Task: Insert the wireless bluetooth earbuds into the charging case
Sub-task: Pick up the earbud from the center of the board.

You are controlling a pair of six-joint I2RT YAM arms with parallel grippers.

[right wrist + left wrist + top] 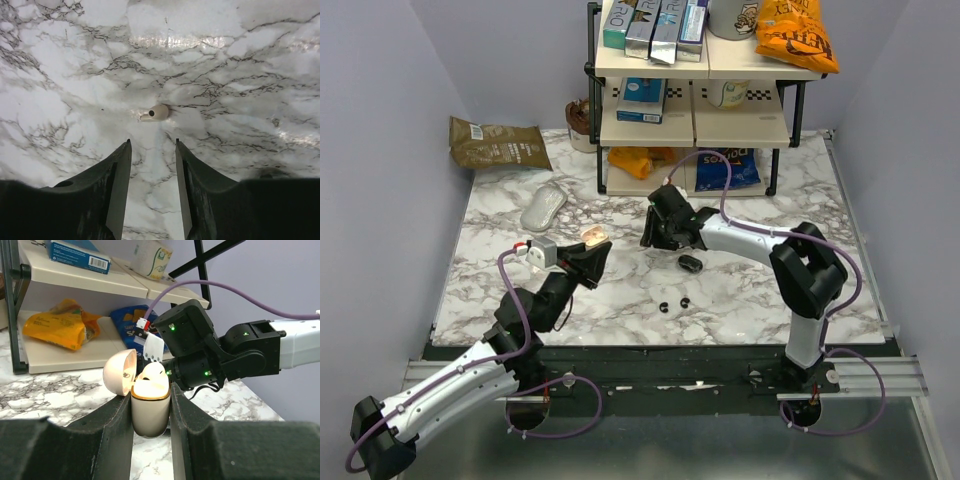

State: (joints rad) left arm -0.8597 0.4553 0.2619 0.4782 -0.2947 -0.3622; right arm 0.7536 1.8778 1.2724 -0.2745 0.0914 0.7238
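Just ahead of right tool (152, 144) — earbud (159, 112), untouched.

Light was bright and even from above. In the right wrist view, glare streaked the marble bench (200, 42) near the top. In the left wrist view, the dark fingers (112, 435) at bottom were blurred; the charging case (150, 410) glowed warmly.

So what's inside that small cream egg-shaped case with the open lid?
One cream earbud pokes up from the cream case, which the left gripper clamps. The case's wall hides its wells, so whether a second bud sits deeper cannot be seen.
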